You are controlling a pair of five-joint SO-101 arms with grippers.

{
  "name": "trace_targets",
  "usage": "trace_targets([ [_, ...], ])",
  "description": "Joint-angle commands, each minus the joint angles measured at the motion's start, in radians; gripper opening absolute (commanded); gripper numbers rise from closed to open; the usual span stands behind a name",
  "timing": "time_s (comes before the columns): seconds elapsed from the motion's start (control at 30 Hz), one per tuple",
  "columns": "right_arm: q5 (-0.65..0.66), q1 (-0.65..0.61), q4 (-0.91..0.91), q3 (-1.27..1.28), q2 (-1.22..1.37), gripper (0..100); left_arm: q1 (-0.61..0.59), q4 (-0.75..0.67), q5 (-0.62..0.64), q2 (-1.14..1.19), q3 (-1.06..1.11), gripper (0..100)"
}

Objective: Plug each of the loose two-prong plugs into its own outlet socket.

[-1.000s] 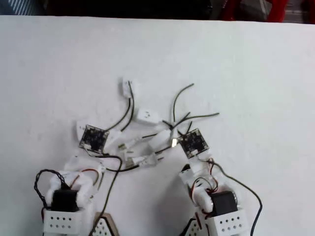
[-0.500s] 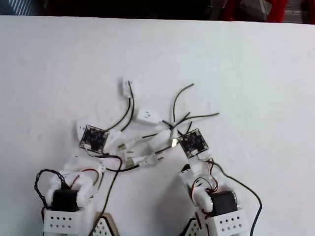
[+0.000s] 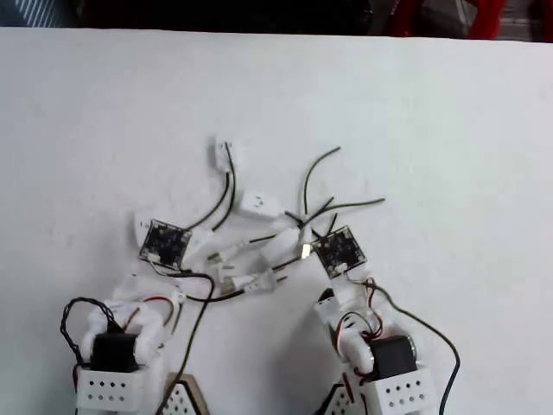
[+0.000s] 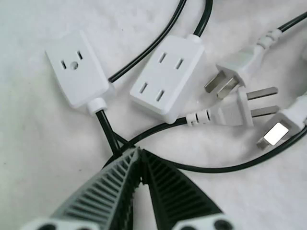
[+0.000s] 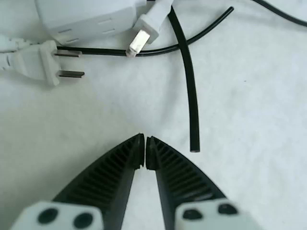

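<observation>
- Progress: nothing is seated yet, as far as I can judge; the straight 2-prong plug (image 4: 235, 114) lies loose on the table (image 3: 449, 130) with both prongs bare; all of the plugging is left to do
- 2 more plugs lie just beside that plug: an angled-prong plug (image 4: 237, 69) and a third plug (image 4: 288, 125) with a shiny blade; neither is in a socket
- Sockets: the double outlet block (image 4: 165, 79) sits near the straight 2-prong plug with its slots unfilled; the single outlet socket (image 4: 76, 69) lies past the block, farther from the plug; a larger outlet block (image 5: 81, 19) lies just beside the plug
- Left gripper (image 4: 140, 155): tips pressed together and holding nothing; it sits near the plug, over the black cords (image 4: 106, 127)
- Right gripper (image 5: 144, 143): tips together and holding nothing; it is near the plug's prong side, with a loose cord end (image 5: 189, 96) close by
- Surface: white and slightly fuzzy; past the table's far edge, well apart from the plug, the room is dark, with a red object (image 3: 471, 17) at one corner
</observation>
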Motion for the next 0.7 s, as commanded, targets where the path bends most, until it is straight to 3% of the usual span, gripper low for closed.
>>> trace_targets([
  [0.0, 0.006, -0.005, 0.008, 0.011, -0.008, 1.8, -0.007, 0.003, -0.005, -0.008, -0.003, 2],
  [0.3, 0.006, -0.013, 0.008, 0.011, -0.008, 1.8, -0.012, 0.005, -0.009, -0.008, -0.012, 2],
  [0.67, 0.006, -0.005, 0.012, 0.011, -0.010, 1.8, -0.008, -0.026, -0.011, -0.008, -0.209, 2],
])
